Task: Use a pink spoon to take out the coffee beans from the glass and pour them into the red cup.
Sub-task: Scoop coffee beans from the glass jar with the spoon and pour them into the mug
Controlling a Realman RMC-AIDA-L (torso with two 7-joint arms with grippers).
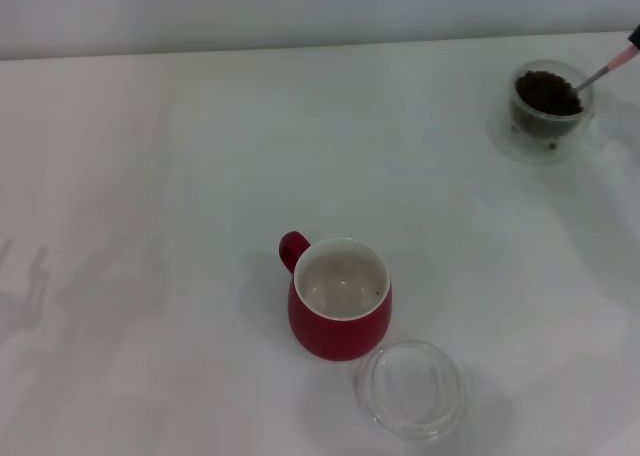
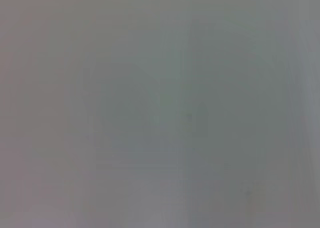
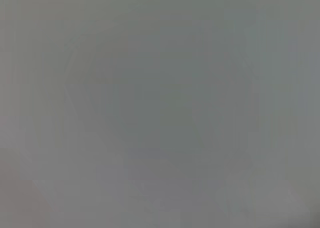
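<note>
The red cup stands near the middle front of the white table, handle to the back left, its white inside almost bare. The glass stands at the far right, filled with dark coffee beans. The pink spoon leans in the glass, bowl in the beans, its pink handle end running off the right edge. Only a dark tip of the right gripper shows in the head view, at the right edge. Both wrist views show only blank grey.
A shallow clear round dish lies just in front and to the right of the red cup. The white table stretches wide to the left. A pale wall runs along the back.
</note>
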